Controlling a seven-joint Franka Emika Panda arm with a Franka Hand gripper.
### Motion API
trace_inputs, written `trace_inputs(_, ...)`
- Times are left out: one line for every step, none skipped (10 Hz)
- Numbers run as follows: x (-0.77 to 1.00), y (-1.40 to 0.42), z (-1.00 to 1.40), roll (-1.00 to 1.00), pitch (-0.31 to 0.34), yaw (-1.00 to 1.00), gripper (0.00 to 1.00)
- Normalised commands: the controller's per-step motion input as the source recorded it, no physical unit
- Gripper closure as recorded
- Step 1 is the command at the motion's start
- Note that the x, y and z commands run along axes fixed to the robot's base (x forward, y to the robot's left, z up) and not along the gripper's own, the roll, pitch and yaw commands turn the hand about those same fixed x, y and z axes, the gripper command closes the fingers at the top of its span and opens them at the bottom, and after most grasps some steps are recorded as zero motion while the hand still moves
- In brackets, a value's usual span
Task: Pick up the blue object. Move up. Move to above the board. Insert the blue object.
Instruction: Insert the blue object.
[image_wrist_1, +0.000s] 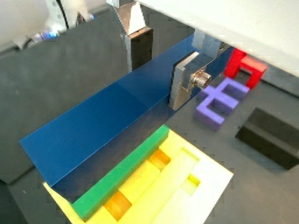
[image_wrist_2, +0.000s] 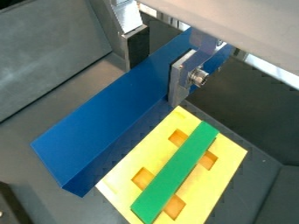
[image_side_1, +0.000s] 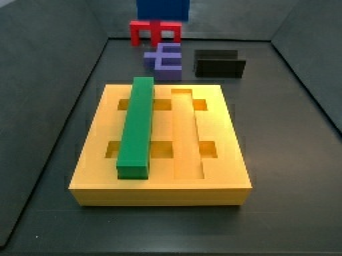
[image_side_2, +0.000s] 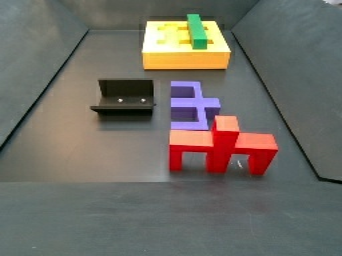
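aloft, the pincer (image_wrist_2: 158, 61) clamps the blue object (image_wrist_2: 117, 118) above the board (image_wrist_2: 228, 157).

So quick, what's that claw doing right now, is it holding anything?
Gripper: shut on the blue bar, held above the yellow board in both wrist views.

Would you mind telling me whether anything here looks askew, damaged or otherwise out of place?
Nothing stands out. In both wrist views the hand grips the blue object above the board. The green bar sits straight in its groove. The purple block, red piece and fixture stand undamaged on the floor.
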Motion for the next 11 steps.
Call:
trace_inputs(0.15, -0.04, -0.81, 0.16, -0.136, 0.05, 1.00)
trace_inputs(0.13, -0.04, -0.84, 0.13, -0.144, 0.12, 1.00)
trace_inputs(0.13, -0.09, -0.88, 0.10, -0.146, 0.10, 1.00)
trace_inputs(0.14, -0.14, -0.90, 0.08, -0.147, 0.08, 1.00)
trace_inputs(0.27, -0.16, -0.89, 0.12, -0.121, 0.09, 1.00)
trace_inputs(0.30, -0.13, -0.85, 0.16, -0.099, 0.08, 1.00)
trace_inputs(0.28, -0.13, -0.86, 0.16, -0.099, 0.09, 1.00)
trace_inputs(0.29, -0.10, -0.83, 0.18, -0.091, 0.09, 1.00)
trace_inputs(0.15, -0.11, -0.82, 0.19, -0.099, 0.07, 1.00)
trace_inputs(0.00, -0.03, -0.89, 0.09, -0.163, 0.11, 1.00)
trace_inputs(-0.05, -0.02, -0.89, 0.08, -0.180, 0.09, 1.00)
